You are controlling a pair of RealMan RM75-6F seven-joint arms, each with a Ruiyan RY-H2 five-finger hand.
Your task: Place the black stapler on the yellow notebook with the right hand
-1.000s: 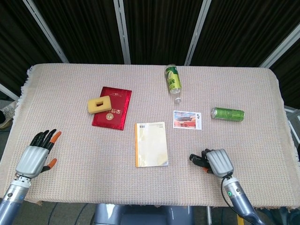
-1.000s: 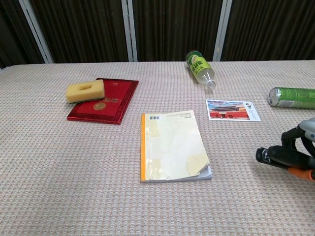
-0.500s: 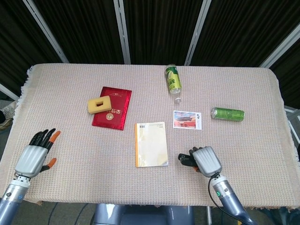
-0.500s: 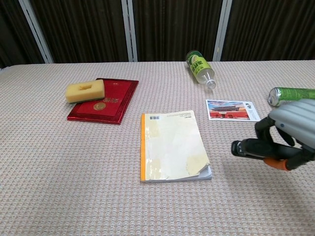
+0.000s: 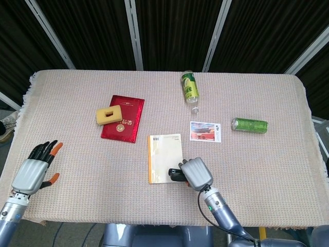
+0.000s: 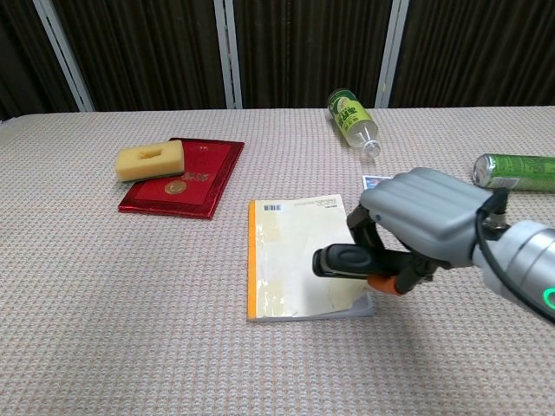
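My right hand (image 6: 425,221) grips the stapler (image 6: 340,260) over the notebook's (image 6: 290,251) near right corner; can't tell if it touches. Left hand (image 5: 34,170) empty, fingers spread, at table's (image 5: 77,154) left edge.

Bare cloth lies open around the yellow notebook (image 6: 299,256) on its left and near sides; the postcard (image 5: 205,130) lies flat just beyond its far right corner; red booklet (image 6: 184,176) and sponge (image 6: 151,160) sit well apart.

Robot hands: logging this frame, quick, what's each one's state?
Left robot hand: open, holding nothing.
Right robot hand: closed around the black stapler, over the yellow notebook.
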